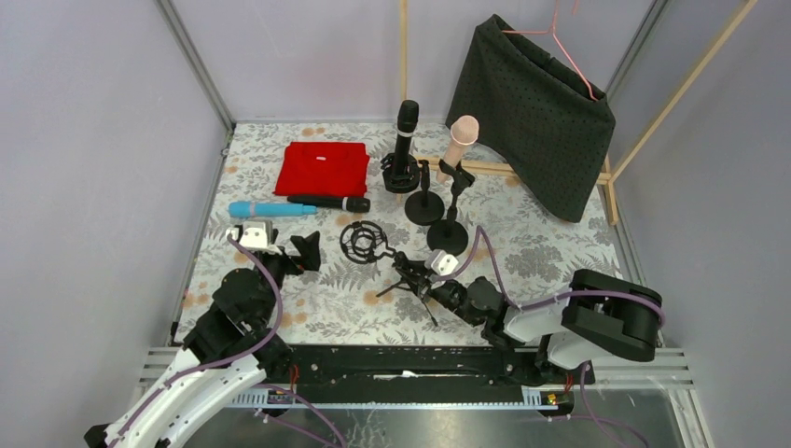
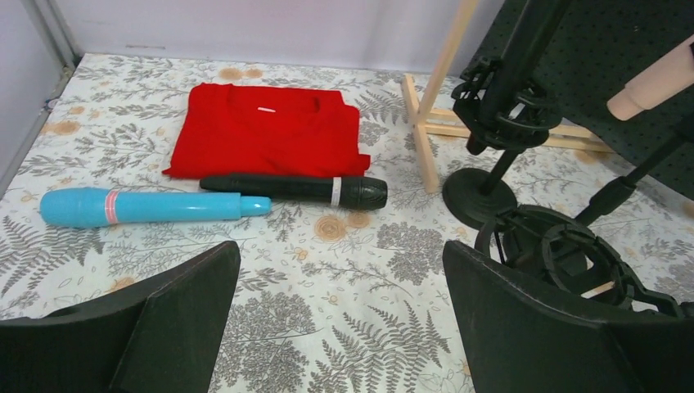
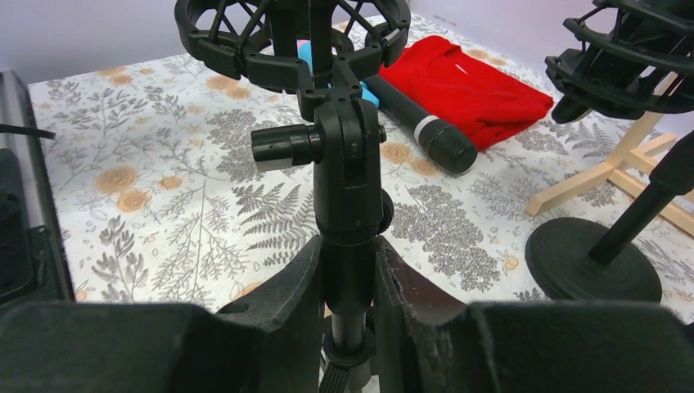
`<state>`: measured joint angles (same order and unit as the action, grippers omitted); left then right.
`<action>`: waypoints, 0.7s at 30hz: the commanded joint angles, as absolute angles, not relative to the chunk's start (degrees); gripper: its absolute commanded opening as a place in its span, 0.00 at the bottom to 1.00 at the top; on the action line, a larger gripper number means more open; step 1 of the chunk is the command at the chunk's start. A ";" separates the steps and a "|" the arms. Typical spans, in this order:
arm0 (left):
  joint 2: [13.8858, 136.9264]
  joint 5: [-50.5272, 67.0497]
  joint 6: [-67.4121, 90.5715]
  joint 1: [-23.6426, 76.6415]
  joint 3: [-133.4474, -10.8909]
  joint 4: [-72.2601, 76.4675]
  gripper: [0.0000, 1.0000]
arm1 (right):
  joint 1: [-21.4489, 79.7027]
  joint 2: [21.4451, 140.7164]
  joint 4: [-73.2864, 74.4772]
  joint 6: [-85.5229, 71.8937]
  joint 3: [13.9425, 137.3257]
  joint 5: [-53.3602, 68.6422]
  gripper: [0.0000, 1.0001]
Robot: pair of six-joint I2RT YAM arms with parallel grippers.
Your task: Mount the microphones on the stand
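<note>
Two stands (image 1: 424, 207) each hold one — black microphone (image 1: 407, 126), peach-pink microphone (image 1: 461, 138).

Top cam overhead; wrist cams low, close; share red cloth (image 1: 322, 168).

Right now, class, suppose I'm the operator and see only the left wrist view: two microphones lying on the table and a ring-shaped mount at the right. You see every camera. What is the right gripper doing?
Observer: The right gripper is shut on the stem of the small tripod stand, below its empty shock mount.
Operator: How many microphones are already on stands?
Observer: Two. The upright black microphone stands in the rear stand, and the peach-pink microphone sits in the clip stand beside it.
Operator: Where is my left gripper, seen from above?
Observer: The left gripper is on the near side of the blue microphone, apart from it.
</note>
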<state>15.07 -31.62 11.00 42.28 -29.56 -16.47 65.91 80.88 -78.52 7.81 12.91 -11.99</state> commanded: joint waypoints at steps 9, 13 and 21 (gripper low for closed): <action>15.87 -35.25 11.78 42.14 -31.73 -16.57 0.99 | 66.36 87.68 -98.27 9.87 15.86 -14.90 0.19; 15.89 -35.25 11.69 42.14 -31.73 -16.52 0.99 | 66.36 88.08 -98.33 8.53 13.60 -15.54 0.35; 15.89 -35.33 11.74 42.14 -31.64 -16.54 0.99 | 66.36 87.16 -98.37 8.09 9.73 -17.23 0.54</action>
<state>15.55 -34.54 11.27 42.28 -29.56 -17.56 65.95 87.61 -85.36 8.03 11.18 -14.46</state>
